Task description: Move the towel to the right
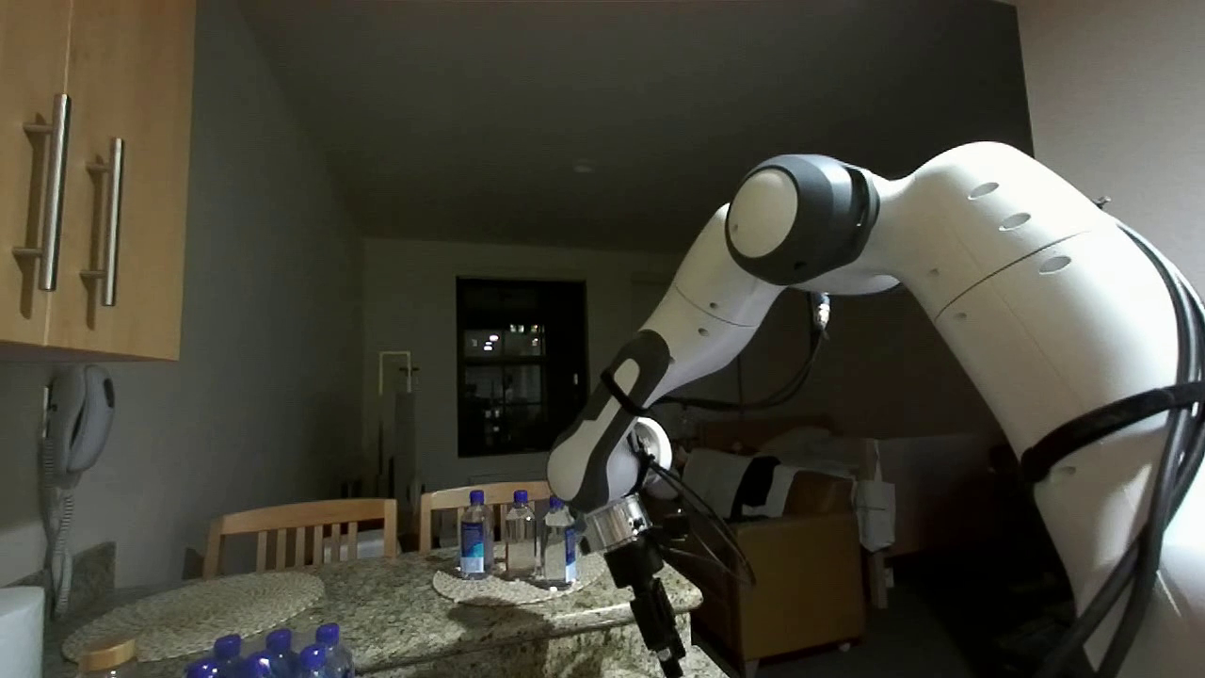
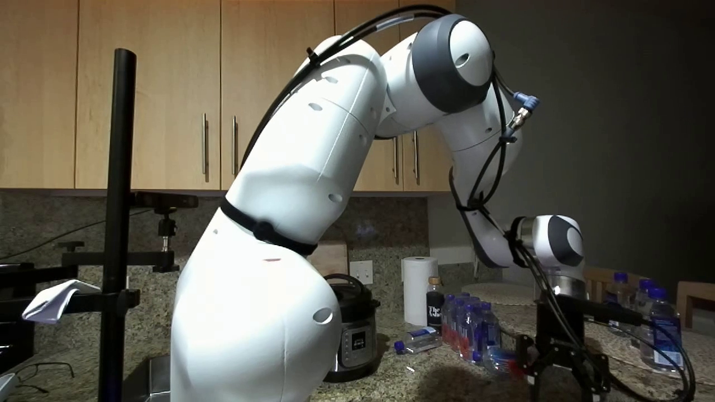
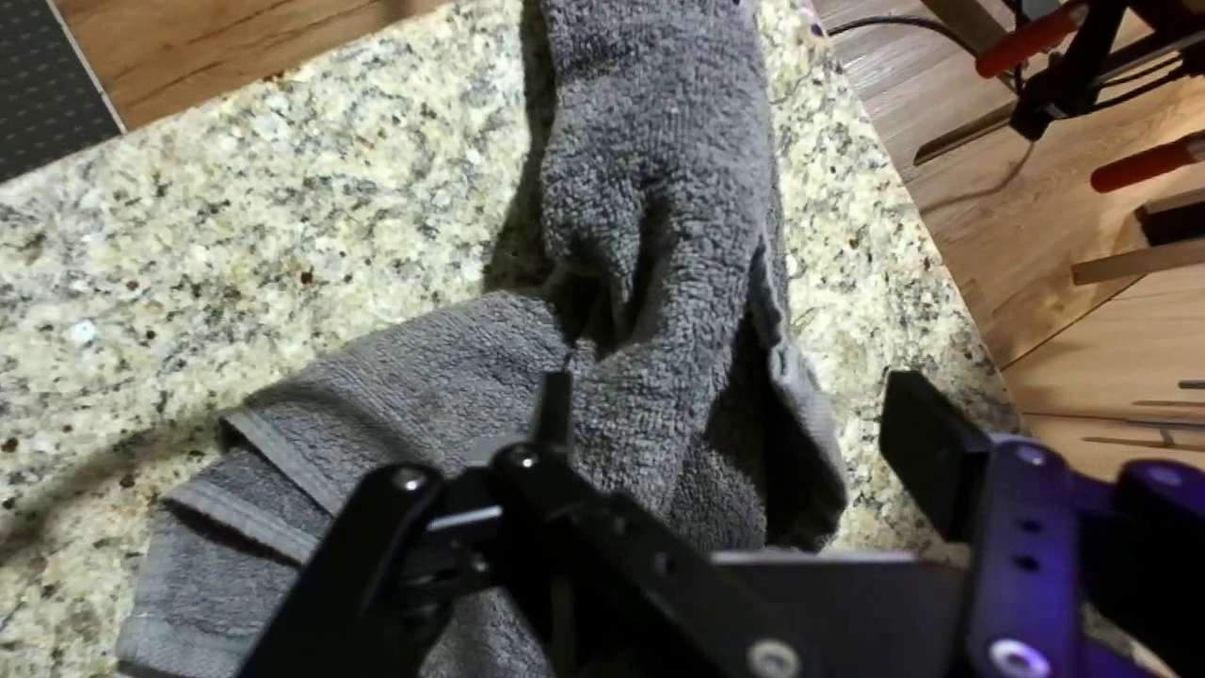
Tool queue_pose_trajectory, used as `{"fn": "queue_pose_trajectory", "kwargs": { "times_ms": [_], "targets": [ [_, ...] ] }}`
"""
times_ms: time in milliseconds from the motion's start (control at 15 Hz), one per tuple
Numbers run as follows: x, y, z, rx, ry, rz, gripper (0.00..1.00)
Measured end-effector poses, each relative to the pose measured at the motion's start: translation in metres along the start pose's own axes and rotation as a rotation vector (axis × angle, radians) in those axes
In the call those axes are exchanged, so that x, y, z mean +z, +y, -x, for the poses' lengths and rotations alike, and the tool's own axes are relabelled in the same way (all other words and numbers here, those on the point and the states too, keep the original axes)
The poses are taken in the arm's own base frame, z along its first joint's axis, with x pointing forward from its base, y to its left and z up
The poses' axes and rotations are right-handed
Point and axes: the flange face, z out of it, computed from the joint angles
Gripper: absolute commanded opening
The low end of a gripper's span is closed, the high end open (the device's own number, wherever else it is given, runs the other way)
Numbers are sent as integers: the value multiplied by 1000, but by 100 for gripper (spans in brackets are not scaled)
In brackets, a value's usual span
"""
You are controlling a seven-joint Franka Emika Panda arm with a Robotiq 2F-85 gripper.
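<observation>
A grey terry towel (image 3: 659, 188) lies bunched and folded on the speckled granite counter (image 3: 377, 188) in the wrist view. Its upper part runs to the top of the picture, and one corner spreads to the lower left. My gripper (image 3: 732, 395) is open. Its left finger shows over the towel and its right finger over bare counter, with part of the towel between them. Whether the fingers touch the towel cannot be told. The gripper also shows pointing down in both exterior views (image 1: 666, 640) (image 2: 564, 385). The towel is out of view in both exterior views.
Bottles (image 1: 521, 537) stand on a round woven mat (image 1: 499, 589). More bottles (image 2: 466, 329), a paper towel roll (image 2: 420, 290) and a pressure cooker (image 2: 357, 335) stand on the counter. In the wrist view, the counter ends at the right, above a wooden floor (image 3: 988, 226).
</observation>
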Motion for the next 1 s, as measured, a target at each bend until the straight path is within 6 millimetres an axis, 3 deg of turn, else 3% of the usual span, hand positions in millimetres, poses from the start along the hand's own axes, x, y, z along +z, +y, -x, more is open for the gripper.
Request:
{"fn": "queue_pose_trajectory", "kwargs": {
  "times_ms": [267,1000],
  "targets": [
    [-10,12,20,25,-14,-20,100],
    [9,34,61,58,-84,-92,100]
  ]
}}
